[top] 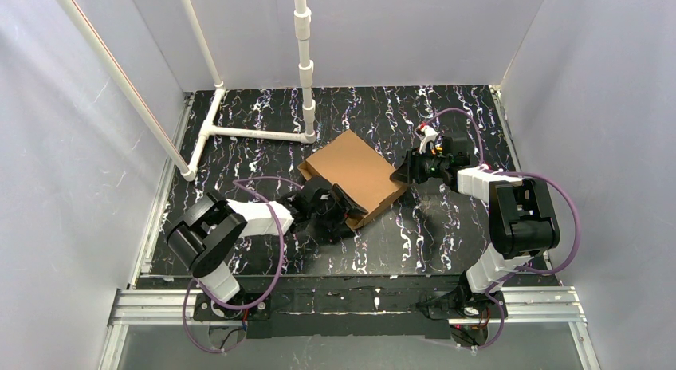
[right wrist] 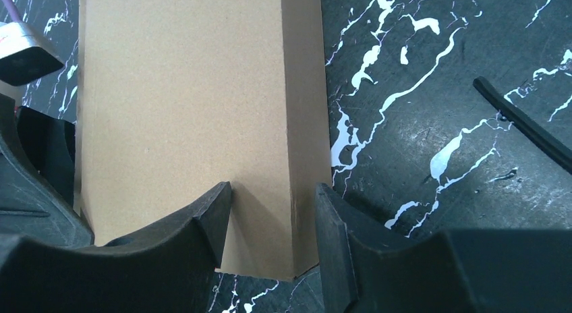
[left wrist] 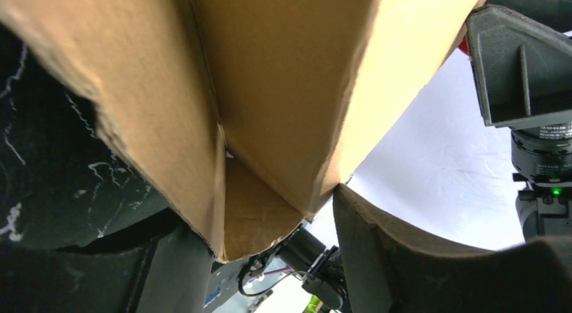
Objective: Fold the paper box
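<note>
Paper box point(top: 351, 169), brown cardboard and partly folded, is pinched at its right-hand corner by the right gripper point(right wrist: 273, 215), whose two black fingers sit about half open on either side of that corner. The left gripper point(top: 339, 213) straddles the box's near corner, with cardboard panels filling the gap between its fingers, though I cannot tell whether it presses on them. The box lies at the middle of the black, white-veined table point(top: 446, 234), between both arms, with a white pipe frame point(top: 255, 134) near it at the back left.
</note>
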